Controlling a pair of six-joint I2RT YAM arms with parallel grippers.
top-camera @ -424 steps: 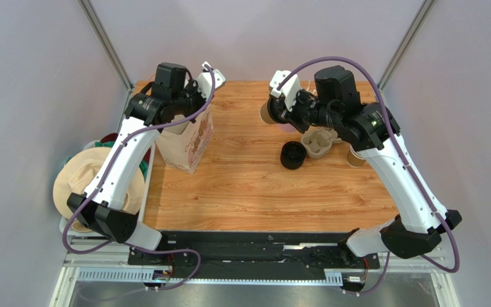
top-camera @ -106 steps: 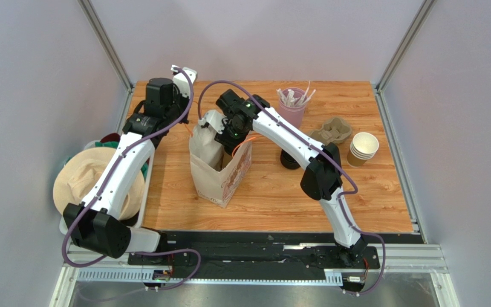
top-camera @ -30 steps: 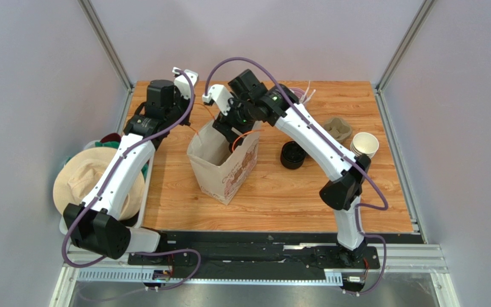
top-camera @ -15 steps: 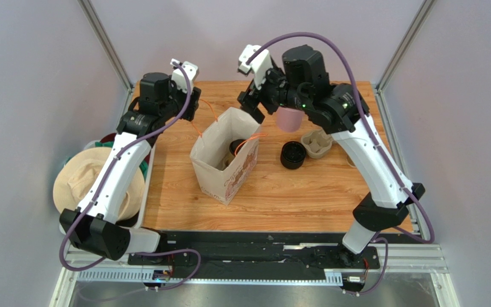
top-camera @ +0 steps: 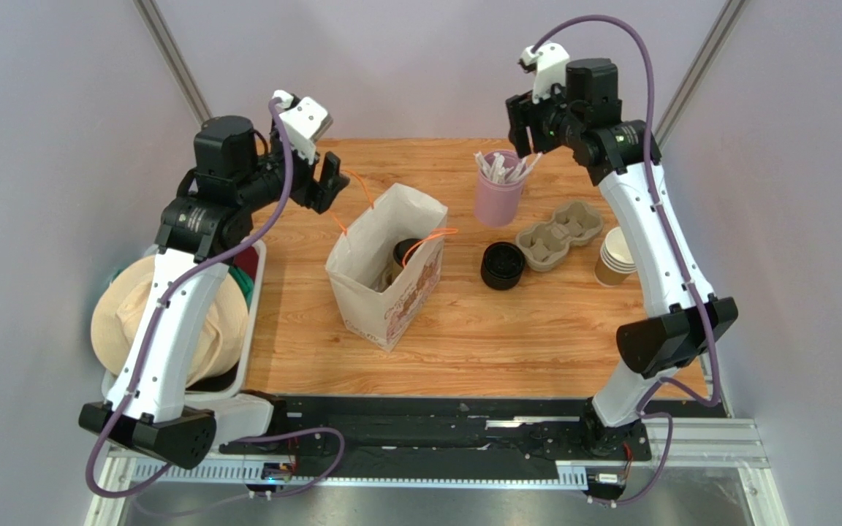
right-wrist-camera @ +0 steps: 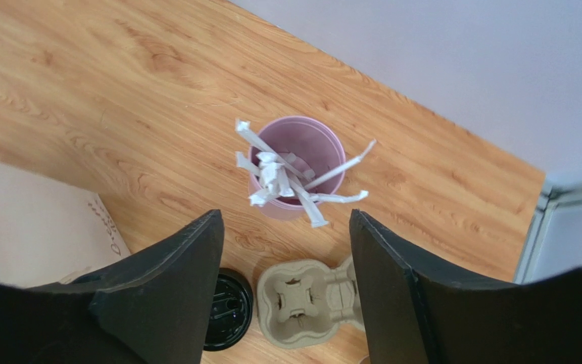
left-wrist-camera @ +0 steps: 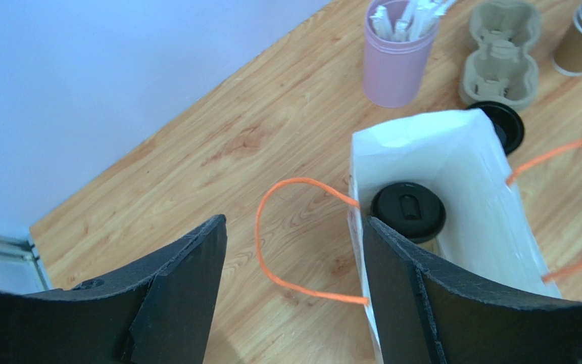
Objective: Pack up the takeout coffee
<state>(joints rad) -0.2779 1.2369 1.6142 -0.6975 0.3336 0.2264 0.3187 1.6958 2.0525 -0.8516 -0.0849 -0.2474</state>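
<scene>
The takeout coffee (top-camera: 405, 255) stands upright inside the open paper bag (top-camera: 376, 296). In the left wrist view its black lid (left-wrist-camera: 408, 211) shows against the bag's white inner wall (left-wrist-camera: 472, 178). My left gripper (top-camera: 324, 182) hangs open above the table just left of the bag. Between its fingers (left-wrist-camera: 294, 227) I see only wood and the bag's orange handle (left-wrist-camera: 267, 243) far below. My right gripper (top-camera: 521, 118) is raised at the back right, open and empty (right-wrist-camera: 285, 220), above the pink cup (right-wrist-camera: 295, 171).
The pink cup of white sticks (top-camera: 499, 192), a pulp cup carrier (top-camera: 557, 232), a stack of black lids (top-camera: 502, 265) and nested brown cups (top-camera: 615, 258) sit right of the bag. A straw hat on a bin (top-camera: 162, 318) lies off the table's left edge.
My left gripper has opened and drawn back up and left from the bag's handle. My right arm has swung from the bag's mouth to the back right, over the pink cup.
</scene>
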